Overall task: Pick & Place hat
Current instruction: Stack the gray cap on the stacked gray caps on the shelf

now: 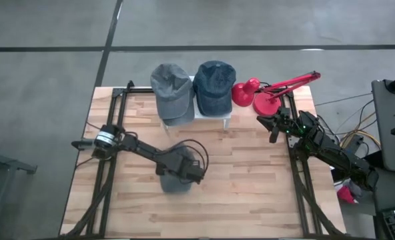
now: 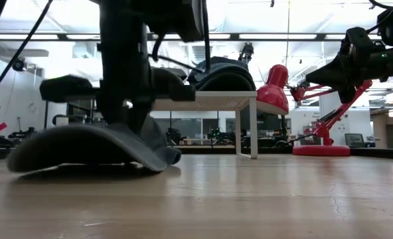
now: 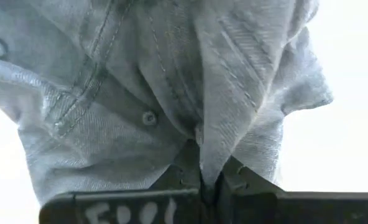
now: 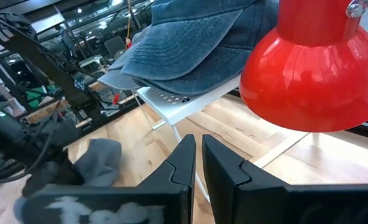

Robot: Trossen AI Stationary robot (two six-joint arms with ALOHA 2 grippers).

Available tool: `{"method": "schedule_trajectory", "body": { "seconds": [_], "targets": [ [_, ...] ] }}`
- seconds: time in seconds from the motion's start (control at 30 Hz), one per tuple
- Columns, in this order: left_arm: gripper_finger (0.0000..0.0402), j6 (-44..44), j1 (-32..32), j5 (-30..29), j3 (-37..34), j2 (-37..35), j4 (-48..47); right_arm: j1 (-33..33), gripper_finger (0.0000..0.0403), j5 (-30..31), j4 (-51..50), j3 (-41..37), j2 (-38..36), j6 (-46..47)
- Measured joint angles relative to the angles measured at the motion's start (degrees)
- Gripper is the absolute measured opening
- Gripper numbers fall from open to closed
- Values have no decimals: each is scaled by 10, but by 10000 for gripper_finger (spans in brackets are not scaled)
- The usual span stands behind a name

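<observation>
The left hand was clenched on a fold of the grey hat, which lay on the desk directly beneath it (not lifted). Beyond it, two more hats sat on the white shelf; placing seemingly remained. The right hand waited near the red lamp, fingers nearly together, holding nothing.

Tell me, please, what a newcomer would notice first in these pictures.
The red lamp at the table's far right corner catches the eye first, its shade beside a white stand that carries a grey cap and a blue cap. Next comes the left gripper at the middle of the table, its fingers pinching the cloth of a third grey hat resting on the wood. The right gripper waits near the lamp.
</observation>
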Motion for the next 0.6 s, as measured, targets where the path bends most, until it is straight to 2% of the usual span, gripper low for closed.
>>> {"method": "schedule_trajectory", "body": {
  "seconds": [0.6],
  "targets": [
    [1, 28, -86, -34, 204, 0, -161, 0, 27, 0, 0, 0, 0, 0]
  ]
}}
